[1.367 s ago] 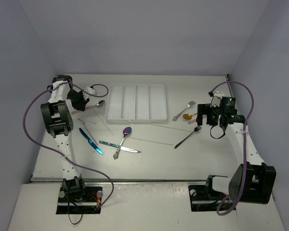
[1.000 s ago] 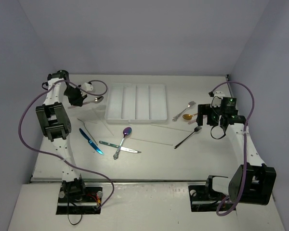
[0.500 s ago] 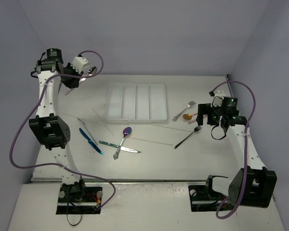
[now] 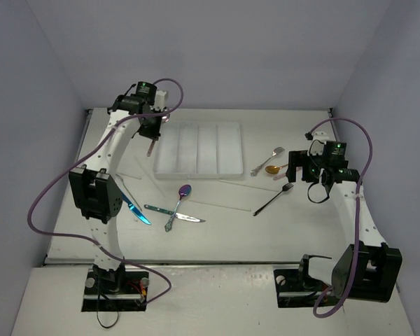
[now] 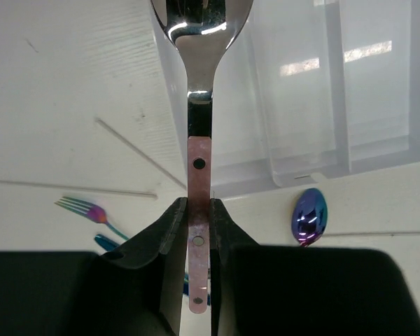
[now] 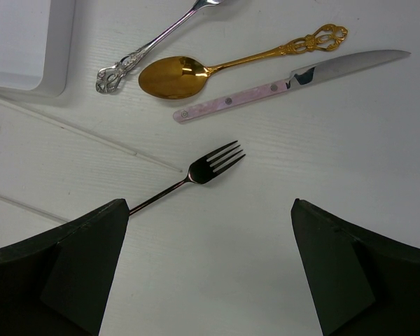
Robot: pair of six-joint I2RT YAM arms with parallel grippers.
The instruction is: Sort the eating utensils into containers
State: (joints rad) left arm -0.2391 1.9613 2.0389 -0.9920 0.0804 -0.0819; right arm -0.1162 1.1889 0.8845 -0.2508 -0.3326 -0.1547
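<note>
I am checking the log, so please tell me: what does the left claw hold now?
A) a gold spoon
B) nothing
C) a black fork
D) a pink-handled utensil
D: the left claw is shut on the pink-handled utensil, pressing both sides of its handle.

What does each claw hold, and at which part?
The left claw grips a pink-handled silver utensil by its handle. The right claw is open, holding nothing.
</note>
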